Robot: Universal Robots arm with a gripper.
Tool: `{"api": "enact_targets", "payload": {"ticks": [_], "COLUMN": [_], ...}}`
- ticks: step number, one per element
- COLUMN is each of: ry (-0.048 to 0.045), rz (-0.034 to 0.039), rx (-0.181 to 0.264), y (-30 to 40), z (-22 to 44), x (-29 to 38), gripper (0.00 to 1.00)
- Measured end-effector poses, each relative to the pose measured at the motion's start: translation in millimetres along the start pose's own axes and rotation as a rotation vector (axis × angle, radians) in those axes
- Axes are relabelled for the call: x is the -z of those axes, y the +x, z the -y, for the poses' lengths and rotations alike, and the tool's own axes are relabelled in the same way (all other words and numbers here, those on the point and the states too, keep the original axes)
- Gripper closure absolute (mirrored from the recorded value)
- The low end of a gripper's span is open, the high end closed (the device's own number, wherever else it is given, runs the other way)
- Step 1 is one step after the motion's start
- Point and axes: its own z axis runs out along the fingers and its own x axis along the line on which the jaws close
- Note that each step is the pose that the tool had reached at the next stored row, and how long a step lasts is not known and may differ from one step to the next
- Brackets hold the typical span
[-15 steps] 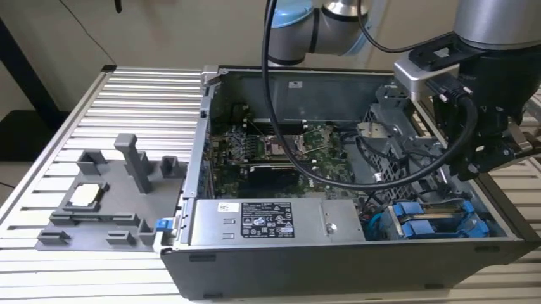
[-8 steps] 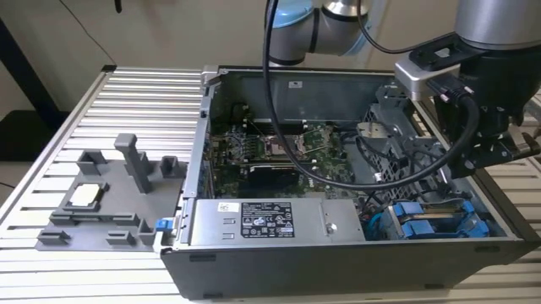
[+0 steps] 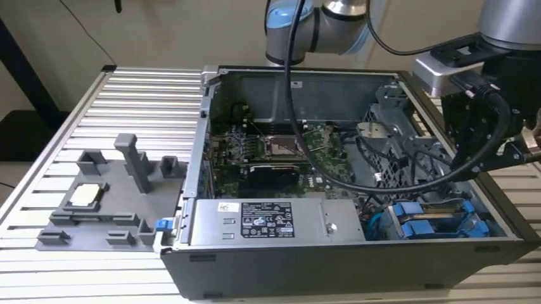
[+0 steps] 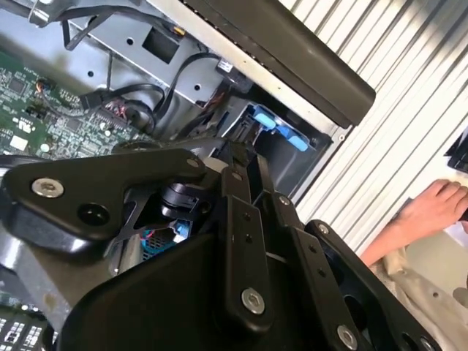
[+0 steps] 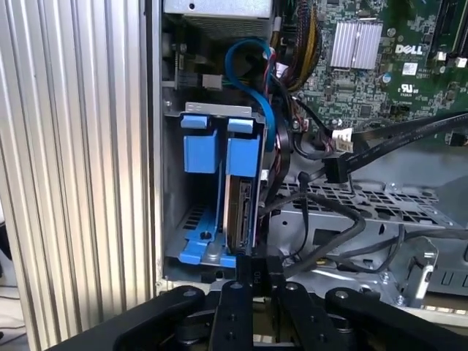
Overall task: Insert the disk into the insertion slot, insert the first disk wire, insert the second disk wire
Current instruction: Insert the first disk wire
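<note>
Left of the computer case (image 3: 321, 269) on the bench (image 3: 144, 95) sits a grey fixture tray (image 3: 101, 202). Our arm (image 3: 498, 76) leans over the case's end at the exterior view's right. In the first wrist view the disk (image 5: 243, 208) sits in the insertion slot (image 5: 172, 205) at the case's corner. The gripper (image 5: 257, 267) is pinched closed near it, and black cables (image 5: 322, 219) crowd alongside. The second wrist view catches a person's hand (image 4: 431, 208) outside the case.

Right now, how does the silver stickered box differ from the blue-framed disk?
The silver box is bare metal with a sticker; the disk is framed in blue plastic. The silver box looks much bigger than the disk. The silver box shows its broad face, the disk a thin edge inside the insertion slot. Both sit inside the computer case.
</note>
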Motion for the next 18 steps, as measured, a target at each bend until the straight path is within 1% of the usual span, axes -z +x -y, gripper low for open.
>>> {"api": "enact_targets", "payload": {"ticks": [4, 7, 9, 12, 13, 14, 15, 18], "ry": [-0.0576, -0.0976, -0.1203, -0.1495, -0.1579, -0.1627, -0.1647, -0.166], "rz": [0.0011, 0.0024, 0.0043, 0.0066, 0.0073, 0.0077, 0.0081, 0.0112], "rx": [0.005, 0.008, 0.01, 0.012, 0.013, 0.013, 0.013, -0.001], "y": [2.4, 4.6, 6.4, 8.6, 9.1, 9.6, 9.8, 9.8], "z": [9.3, 15.4, 18.9, 23.9, 25.6, 26.8, 27.4, 26.9], "x": [-2.4, -4.1, -5.5, -7.5, -8.3, -9.1, -10.0, -12.4], "gripper": [0.81, 0.81, 0.81, 0.81, 0.81, 0.81, 0.81, 0.81]}}
